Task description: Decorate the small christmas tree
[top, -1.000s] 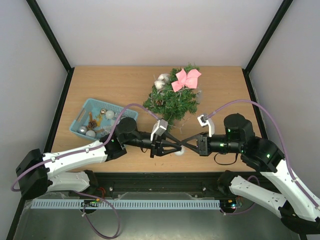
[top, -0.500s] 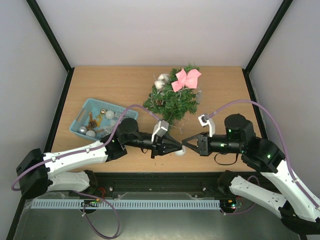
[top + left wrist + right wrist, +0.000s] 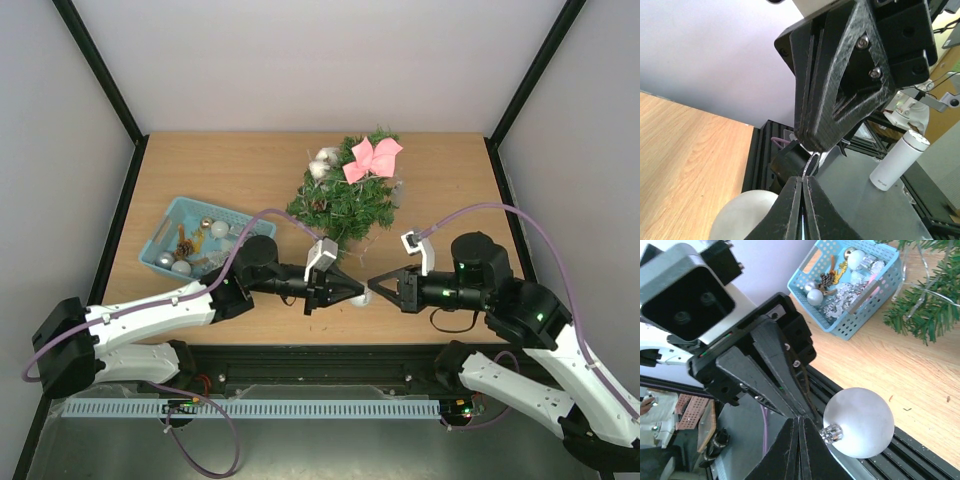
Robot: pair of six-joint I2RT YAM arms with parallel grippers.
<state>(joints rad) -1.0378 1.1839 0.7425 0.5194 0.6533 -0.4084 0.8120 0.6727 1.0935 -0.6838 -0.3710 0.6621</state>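
1. Wooden table (image 3: pixel 220 170), plain pale walls (image 3: pixel 300 60).
2. Tree (image 3: pixel 345 205) at far middle of the table: bushy, dark green, pink bow (image 3: pixel 372 157) on top.
3. My left gripper (image 3: pixel 360 291) and right gripper (image 3: pixel 371 283) meet tip to tip at the near edge, both pinched on the thread (image 3: pixel 811 162) of a white ball (image 3: pixel 857 422).

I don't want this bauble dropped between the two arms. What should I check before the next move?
1. Left gripper jaws shut: ok.
2. Right gripper jaws shut: ok.
3. Silver thread caught by both: ok, it runs tip to tip in the left wrist view.
4. White bauble joined to its silver cap: ok.
5. Bauble hanging free of the table: cannot tell.
6. Small christmas tree standing upright: cannot tell from above.
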